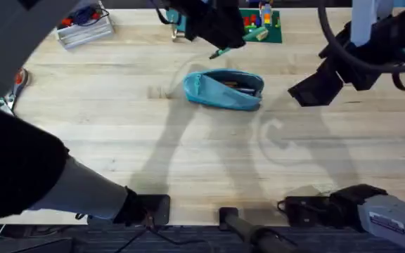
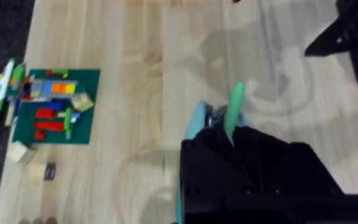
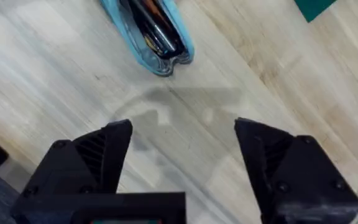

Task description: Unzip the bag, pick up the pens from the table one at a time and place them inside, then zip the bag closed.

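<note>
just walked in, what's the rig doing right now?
The left gripper holds the green pen above the light blue bag, which lies unzipped mid-table with something dark already inside. The right gripper hangs open over bare wood to the bag's right, holding nothing. So the green pen looks about to go in; the zip is not yet closed.

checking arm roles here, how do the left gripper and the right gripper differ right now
The left gripper is shut on the bright green pen; the right gripper is open and empty. The left gripper hangs above the light blue fabric pouch, which lies unzipped; the right gripper sits off to the pouch's side over bare light wooden table. Both have black fingers, and neither touches the pouch.
</note>
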Controlling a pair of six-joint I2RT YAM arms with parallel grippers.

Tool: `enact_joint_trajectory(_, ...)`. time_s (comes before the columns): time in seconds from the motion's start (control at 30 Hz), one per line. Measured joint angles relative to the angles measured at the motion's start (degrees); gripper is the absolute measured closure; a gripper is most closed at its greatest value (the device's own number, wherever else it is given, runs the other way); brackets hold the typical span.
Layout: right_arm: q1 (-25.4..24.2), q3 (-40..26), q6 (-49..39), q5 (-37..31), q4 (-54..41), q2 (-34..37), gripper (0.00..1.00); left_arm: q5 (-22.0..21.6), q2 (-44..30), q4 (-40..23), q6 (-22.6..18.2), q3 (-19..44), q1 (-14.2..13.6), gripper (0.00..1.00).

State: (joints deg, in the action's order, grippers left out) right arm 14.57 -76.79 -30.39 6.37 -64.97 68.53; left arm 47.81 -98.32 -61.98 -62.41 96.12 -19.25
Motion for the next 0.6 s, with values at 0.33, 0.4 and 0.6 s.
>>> enact_joint_trajectory(0.33,0.0,0.0,0.0,0.0,0.0,-0.01,0.003,0.6,-4.09,-0.67,-0.2,0.0,-2.58,0.959)
enact_joint_trajectory(0.4,0.0,0.0,0.0,0.0,0.0,0.0,0.003,0.61,-4.98,-1.07,-0.2,0.0,-2.58,0.959)
enact_joint_trajectory(0.6,0.0,0.0,0.0,0.0,0.0,-0.02,0.003,0.63,-7.75,-3.19,-0.22,0.0,-2.58,0.959)
